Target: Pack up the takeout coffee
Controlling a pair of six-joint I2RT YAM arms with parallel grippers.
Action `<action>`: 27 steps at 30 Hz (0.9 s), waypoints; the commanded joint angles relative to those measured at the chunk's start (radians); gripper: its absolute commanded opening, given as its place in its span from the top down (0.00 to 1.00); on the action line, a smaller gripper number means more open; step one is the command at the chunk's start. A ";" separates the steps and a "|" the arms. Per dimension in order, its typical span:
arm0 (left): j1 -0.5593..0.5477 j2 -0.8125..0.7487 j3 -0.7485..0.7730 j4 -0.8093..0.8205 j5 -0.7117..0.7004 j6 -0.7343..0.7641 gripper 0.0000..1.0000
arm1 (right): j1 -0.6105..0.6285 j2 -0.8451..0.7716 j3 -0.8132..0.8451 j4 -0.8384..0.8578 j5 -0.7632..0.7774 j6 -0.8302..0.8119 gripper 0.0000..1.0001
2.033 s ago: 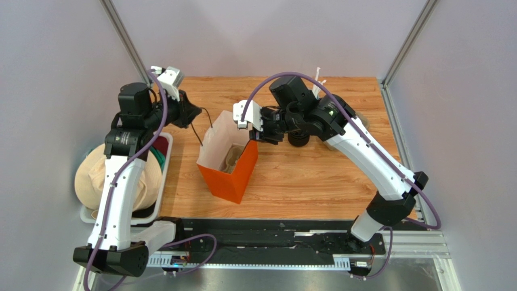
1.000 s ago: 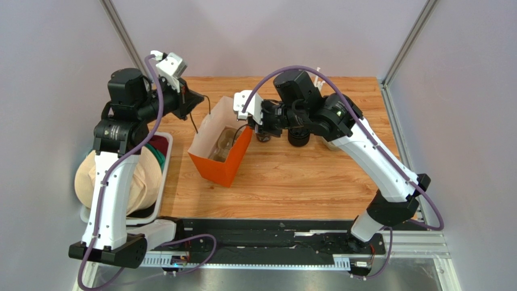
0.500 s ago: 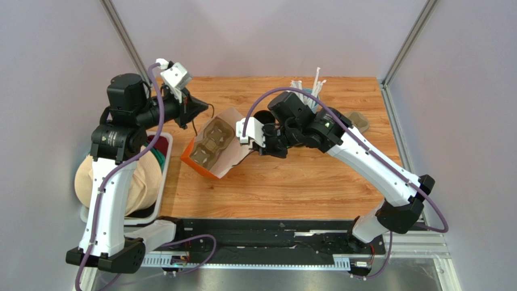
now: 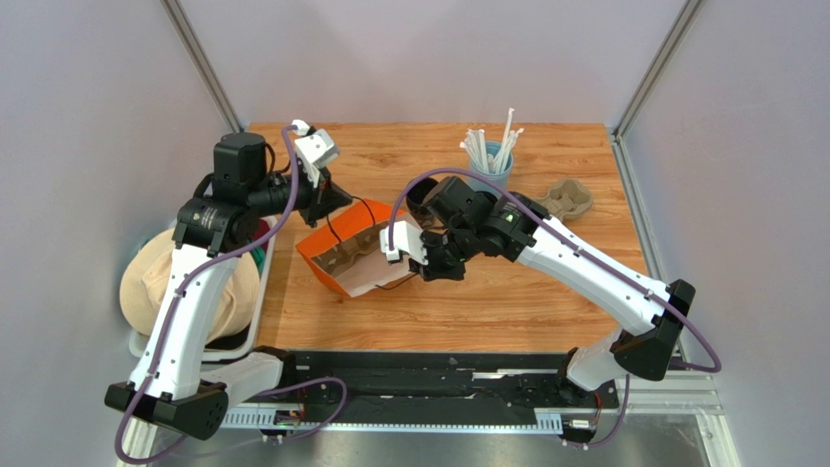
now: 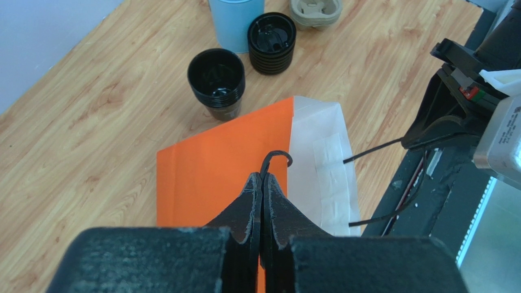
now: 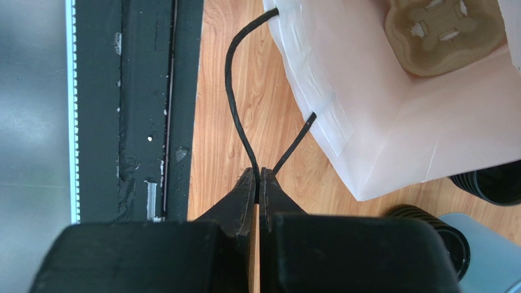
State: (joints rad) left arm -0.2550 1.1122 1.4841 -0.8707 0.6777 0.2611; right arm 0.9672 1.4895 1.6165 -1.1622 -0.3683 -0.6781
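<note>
The orange paper bag (image 4: 336,251) is held tilted by its handles, mouth towards the near edge, with a cardboard cup tray (image 4: 357,255) inside it. My left gripper (image 4: 338,197) is shut on one black cord handle (image 5: 276,157) above the bag's orange wall (image 5: 214,177). On the near side, my right gripper (image 6: 257,173) is shut on the other cord handle (image 6: 235,116), beside the bag's white inside (image 6: 391,128). A stack of empty dark cups stands behind the bag (image 4: 419,189). A stack of black lids (image 5: 271,40) stands next to it.
A pale blue cup of white straws (image 4: 490,156) and a second cardboard tray (image 4: 568,199) stand at the back right. A white bin (image 4: 261,302) with a tan cloth bundle (image 4: 161,282) sits left of the table. A black rail (image 4: 438,384) runs along the near edge.
The bag has gone from upright to tilted. Both grippers moved with its handles, the left rightwards and the right towards the near edge, uncovering the straw cup.
</note>
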 commanded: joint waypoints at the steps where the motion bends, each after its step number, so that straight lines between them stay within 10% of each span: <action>1: -0.007 -0.011 0.021 -0.033 0.022 0.058 1.00 | 0.039 -0.035 -0.027 -0.008 -0.015 -0.005 1.00; 27: -0.010 -0.032 -0.007 -0.149 0.103 0.193 1.00 | 0.136 -0.009 -0.162 -0.090 0.025 -0.078 1.00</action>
State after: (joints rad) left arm -0.2615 1.1053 1.4853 -0.9993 0.7559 0.3935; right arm 1.0924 1.4876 1.4658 -1.2636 -0.3706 -0.7540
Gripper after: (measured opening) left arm 0.017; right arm 0.011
